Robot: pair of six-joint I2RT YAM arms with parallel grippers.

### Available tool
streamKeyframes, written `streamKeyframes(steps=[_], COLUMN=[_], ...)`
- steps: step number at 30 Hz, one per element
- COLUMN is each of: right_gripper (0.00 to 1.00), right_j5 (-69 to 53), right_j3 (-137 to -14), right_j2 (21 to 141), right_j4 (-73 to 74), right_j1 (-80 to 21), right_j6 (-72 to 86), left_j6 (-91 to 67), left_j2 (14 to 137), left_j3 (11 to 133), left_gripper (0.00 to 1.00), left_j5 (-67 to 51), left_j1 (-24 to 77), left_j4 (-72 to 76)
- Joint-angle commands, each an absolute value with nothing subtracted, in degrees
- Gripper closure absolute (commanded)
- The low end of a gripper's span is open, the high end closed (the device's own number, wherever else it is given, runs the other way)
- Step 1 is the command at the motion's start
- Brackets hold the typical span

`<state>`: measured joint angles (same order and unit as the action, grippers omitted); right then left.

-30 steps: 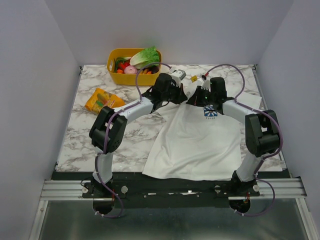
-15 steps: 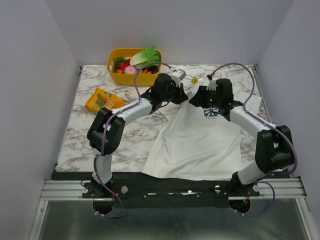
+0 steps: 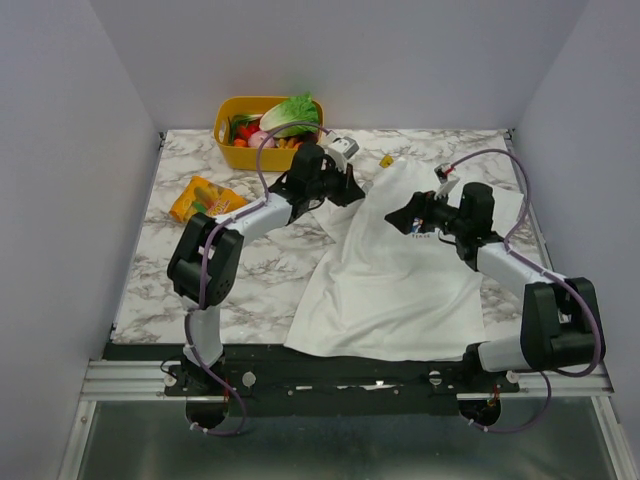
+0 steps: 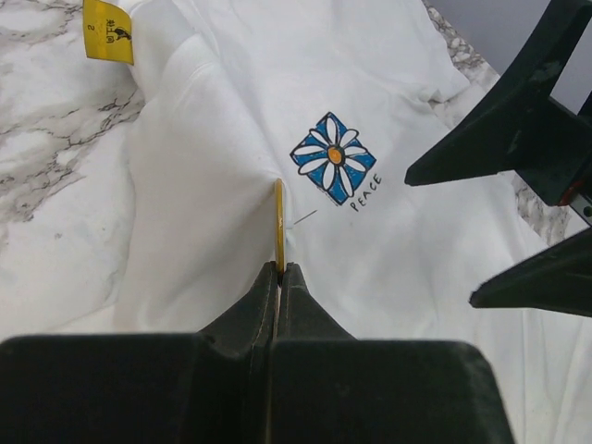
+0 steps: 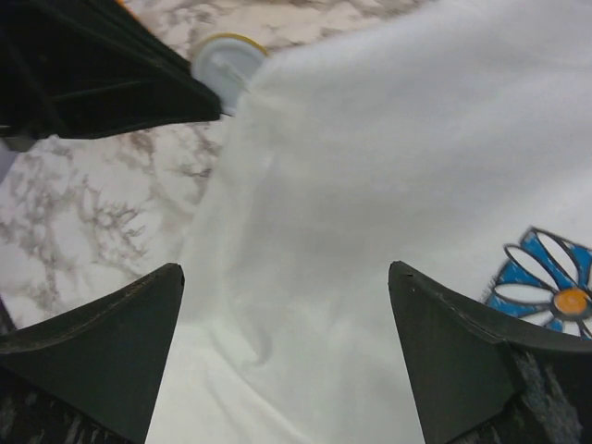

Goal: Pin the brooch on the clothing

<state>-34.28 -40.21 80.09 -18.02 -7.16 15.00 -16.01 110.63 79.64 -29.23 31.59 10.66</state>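
The clothing, a white T-shirt [image 3: 390, 285] with a blue flower print [image 4: 334, 158] and a yellow collar tag [image 4: 108, 30], lies on the marble table. My left gripper [image 4: 280, 270] is shut on the brooch [image 4: 278, 222], a thin gold disc seen edge-on here. The brooch touches a raised ridge of the shirt's fabric. In the right wrist view the brooch [image 5: 225, 60] shows as a pale disc with a yellow rim at the top of that ridge. My right gripper [image 5: 285, 277] stands open over the shirt, right of the left gripper [image 3: 350, 187], with nothing between its fingers.
A yellow basket [image 3: 228, 150] of vegetables stands at the table's back left. An orange snack packet [image 3: 205, 200] lies on the left side of the marble table [image 3: 147, 277]. Grey walls close in three sides.
My right gripper has opened and drawn back to the right, away from the left gripper. The left gripper stays shut on the brooch and has shifted slightly left, tenting the fabric.
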Motion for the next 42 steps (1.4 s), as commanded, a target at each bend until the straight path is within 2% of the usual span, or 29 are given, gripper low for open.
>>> streamKeyframes(steps=[1,6,12,19,25,34,39,40,41,42], right_gripper=[0.01,0.05,0.05,0.06,0.07,0.11,0.19,0.24,0.36,0.44], right_j5=[-50.0,-53.5,-51.6,-58.2,-65.2,-70.0,-72.7,-73.1,-73.3,-73.1], right_j3=[-39.1,-45.9,-44.2,-46.1,-42.6,-43.2,-43.6,-43.9,-44.1,-44.0], right_j2=[81.6,84.5,82.0,82.8,81.1,82.7,86.9,87.1,87.3,87.4], right_j4=[-34.3,-29.0,-31.8,-32.3,-43.7,-52.1,-62.7,-62.3,-61.7,-60.7], right_j1=[-7.4,-7.4,-7.3,-6.9,-4.8,-4.5,-4.6,-4.5,-4.5,-4.6], right_j6=[12.4,8.6,7.2,7.6,15.1,21.7,30.6,30.7,29.9,29.4], left_j6=[-10.6,-9.0,-9.1,-9.6,-9.3,-10.0,-10.8,-11.0,-11.0,-11.0], left_j2=[107.0,104.7,103.9,101.9,99.3,97.8,97.6,97.6,97.6,97.5], left_j3=[77.5,75.3,75.0,72.8,71.2,71.0,71.2,71.3,71.4,71.3], left_gripper=[1.00,1.00,1.00,1.00,1.00,1.00,1.00,1.00,1.00,1.00], left_j5=[-37.3,-41.6,-47.8,-50.4,-51.9,-54.5,-55.5,-55.5,-55.5,-55.5], left_j1=[30.9,30.8,30.8,30.8,30.8,30.9,31.0,31.1,31.1,31.1], left_j4=[12.6,15.1,16.8,20.0,21.4,22.0,22.6,22.7,22.3,22.2])
